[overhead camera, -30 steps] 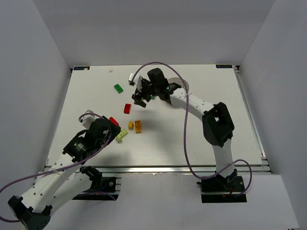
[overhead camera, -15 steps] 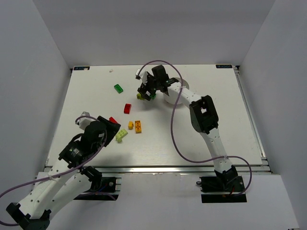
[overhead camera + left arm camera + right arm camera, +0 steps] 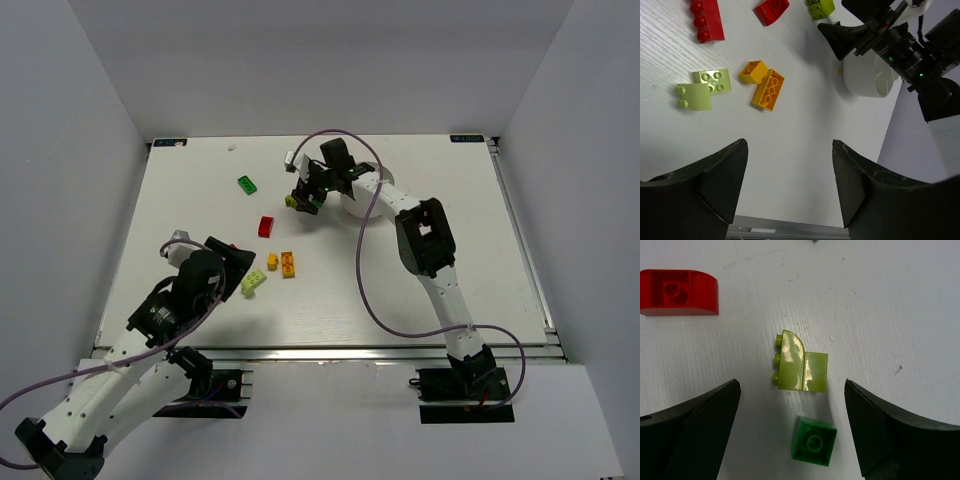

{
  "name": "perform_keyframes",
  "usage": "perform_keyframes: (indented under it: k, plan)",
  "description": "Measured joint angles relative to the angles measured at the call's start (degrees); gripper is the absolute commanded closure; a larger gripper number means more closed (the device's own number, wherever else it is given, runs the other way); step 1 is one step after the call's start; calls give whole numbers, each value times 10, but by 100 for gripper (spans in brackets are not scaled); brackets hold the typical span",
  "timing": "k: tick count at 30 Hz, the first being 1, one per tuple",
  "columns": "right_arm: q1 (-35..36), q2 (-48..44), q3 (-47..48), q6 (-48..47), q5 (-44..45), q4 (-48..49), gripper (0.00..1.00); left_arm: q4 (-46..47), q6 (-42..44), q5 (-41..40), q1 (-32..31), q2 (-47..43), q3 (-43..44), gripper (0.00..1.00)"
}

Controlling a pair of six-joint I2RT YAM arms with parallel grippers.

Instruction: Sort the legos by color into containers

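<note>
Legos (image 3: 272, 261) lie scattered on the white table (image 3: 450, 290), all left of the white dish (image 3: 352, 208). The dish sits far-centre, partly under the right arm. The left wrist view shows divider walls inside it.

Right gripper (image 3: 303, 200): fingers spread wide, nothing gripped, just left of the dish. In the wrist view, a lime lego (image 3: 801, 368) with a curved top lies on the table between the two fingers, with a gap on each side. A small green lego (image 3: 813, 441) is just beside it, not touching. A red curved lego (image 3: 679, 292) lies well apart from it; the top view puts it near-left of this gripper.

Dark green lego (image 3: 247, 184): alone, far-left of the right gripper.

Left gripper (image 3: 238, 262): fingers wide apart, nothing held, over the near-left part of the table. Its wrist view shows an orange brick (image 3: 769, 90) close beside a small orange-yellow lego (image 3: 752, 71). A lime pair (image 3: 712, 81) lies just beside them, and a long red brick (image 3: 705, 20) lies beyond. It is well above the table.
</note>
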Motion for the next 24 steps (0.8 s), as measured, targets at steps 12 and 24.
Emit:
perform_keyframes:
  k: [12, 24]
  plan:
    - [0, 41, 12, 2, 2, 15, 24, 62, -2, 4, 0, -1, -22, 21]
    - [0, 19, -55, 7, -27, 115, 62, 137, -2, 18, 0, -5, -62, 17]
